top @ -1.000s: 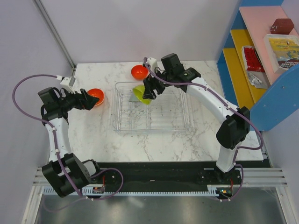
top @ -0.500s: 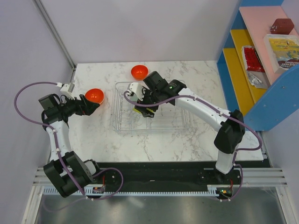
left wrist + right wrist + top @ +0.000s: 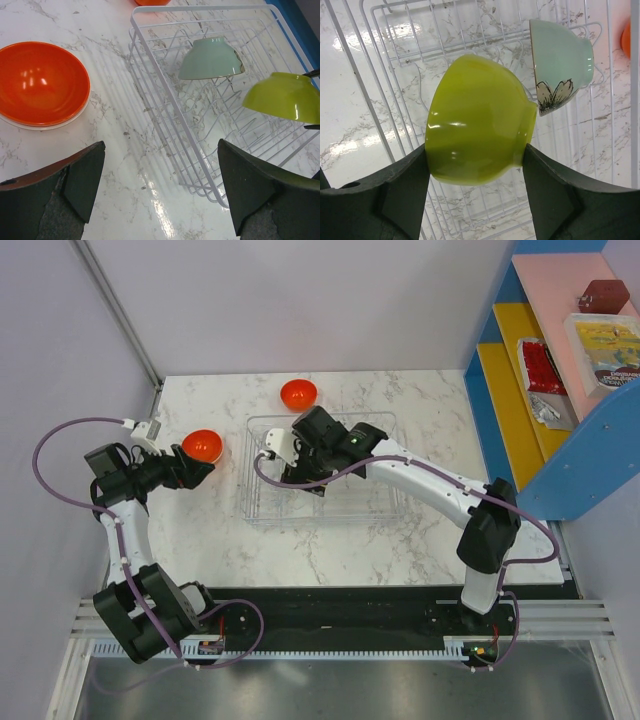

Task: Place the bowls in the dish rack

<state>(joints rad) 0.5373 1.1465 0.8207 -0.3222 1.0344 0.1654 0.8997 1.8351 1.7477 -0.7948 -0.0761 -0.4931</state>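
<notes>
The dish rack [image 3: 350, 502] is a wide see-through tray with white wire ribs in mid-table; it also shows in the left wrist view [image 3: 165, 107] and the right wrist view [image 3: 380, 70]. My right gripper [image 3: 300, 472] [image 3: 476, 150] is shut on a lime-green bowl [image 3: 477, 120] [image 3: 285, 96], held on its side low over the rack's left part. A mint bowl with a flower print [image 3: 562, 65] [image 3: 210, 59] leans in the rack just beyond it. An orange bowl [image 3: 203, 445] [image 3: 42, 82] sits on the table left of the rack. My left gripper [image 3: 193, 471] [image 3: 162, 195] is open and empty beside it.
A second orange bowl [image 3: 299, 394] sits on the table behind the rack's far left corner. A blue and pink shelf unit [image 3: 560, 370] with packets stands at the right. Grey walls close the left and the back.
My right arm has moved toward the front and down over the rack with the green bowl. My left gripper has drawn back a little from the orange bowl.
</notes>
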